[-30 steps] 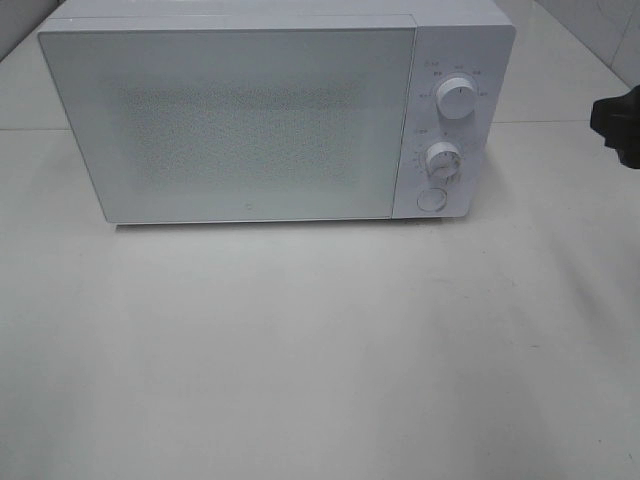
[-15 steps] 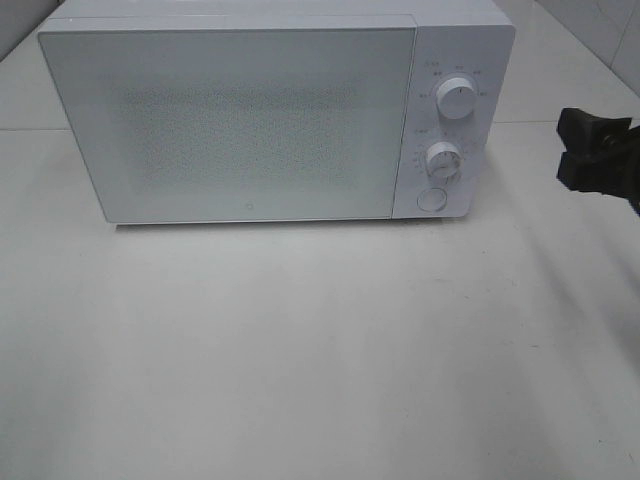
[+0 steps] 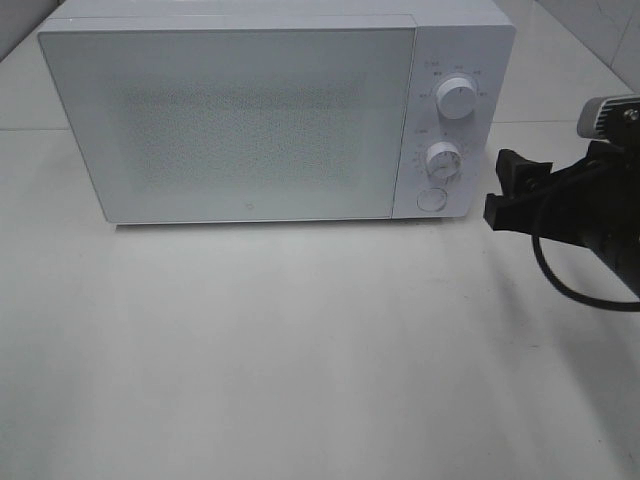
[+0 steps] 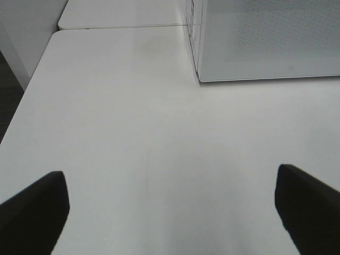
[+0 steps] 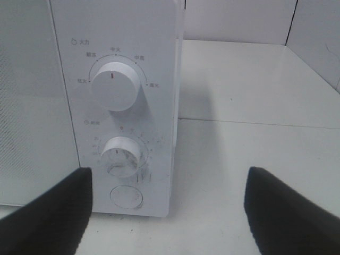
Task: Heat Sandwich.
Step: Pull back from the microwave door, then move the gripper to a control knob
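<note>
Right gripper (image 3: 501,190) has swung in to 3 o'clock of the microwave (image 3: 485,60); jaws spread, empty. Opening the shut door (image 3: 230,120) likely comes next.

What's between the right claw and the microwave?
Only bare table. The high view shows an open gap between the right claw and the microwave, on its dial side.

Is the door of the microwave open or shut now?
Shut. The microwave door lies flush with the control panel; no interior shows.
</note>
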`<act>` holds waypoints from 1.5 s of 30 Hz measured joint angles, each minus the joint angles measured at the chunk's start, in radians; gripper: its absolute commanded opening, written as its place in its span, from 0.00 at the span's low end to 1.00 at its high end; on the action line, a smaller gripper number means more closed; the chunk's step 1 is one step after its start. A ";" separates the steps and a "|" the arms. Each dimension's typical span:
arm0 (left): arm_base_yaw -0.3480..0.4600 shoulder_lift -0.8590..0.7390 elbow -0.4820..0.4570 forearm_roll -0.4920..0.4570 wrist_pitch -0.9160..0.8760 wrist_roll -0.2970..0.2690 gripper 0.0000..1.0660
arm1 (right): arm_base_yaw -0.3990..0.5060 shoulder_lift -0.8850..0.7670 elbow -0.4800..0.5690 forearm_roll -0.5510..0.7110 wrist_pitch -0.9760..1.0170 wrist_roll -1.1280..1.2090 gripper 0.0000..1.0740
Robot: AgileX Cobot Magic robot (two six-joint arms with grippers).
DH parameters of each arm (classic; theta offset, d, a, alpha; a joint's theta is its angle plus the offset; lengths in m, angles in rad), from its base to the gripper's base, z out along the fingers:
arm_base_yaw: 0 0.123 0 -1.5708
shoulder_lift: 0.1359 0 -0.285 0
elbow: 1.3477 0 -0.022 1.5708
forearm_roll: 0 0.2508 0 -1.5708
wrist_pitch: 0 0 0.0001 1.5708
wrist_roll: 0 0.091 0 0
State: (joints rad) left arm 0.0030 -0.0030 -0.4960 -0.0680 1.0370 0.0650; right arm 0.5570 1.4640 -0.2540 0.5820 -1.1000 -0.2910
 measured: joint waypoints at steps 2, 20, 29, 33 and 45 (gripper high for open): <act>0.000 0.000 0.000 0.000 0.000 0.000 0.94 | 0.036 0.025 0.001 0.036 -0.028 -0.001 0.71; 0.000 0.000 0.000 0.000 0.000 0.000 0.94 | 0.187 0.135 0.000 0.176 -0.087 -0.005 0.71; 0.000 0.000 0.000 0.000 0.000 0.000 0.94 | 0.187 0.135 -0.001 0.177 -0.087 -0.007 0.71; 0.000 0.000 0.000 0.000 0.000 0.000 0.94 | 0.186 0.137 -0.026 0.182 -0.087 -0.007 0.71; 0.000 0.000 0.000 0.000 0.000 0.000 0.94 | 0.148 0.277 -0.159 0.184 -0.100 -0.007 0.71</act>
State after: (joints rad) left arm 0.0030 -0.0030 -0.4960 -0.0680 1.0370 0.0650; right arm 0.7050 1.7410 -0.4130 0.7660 -1.2000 -0.2980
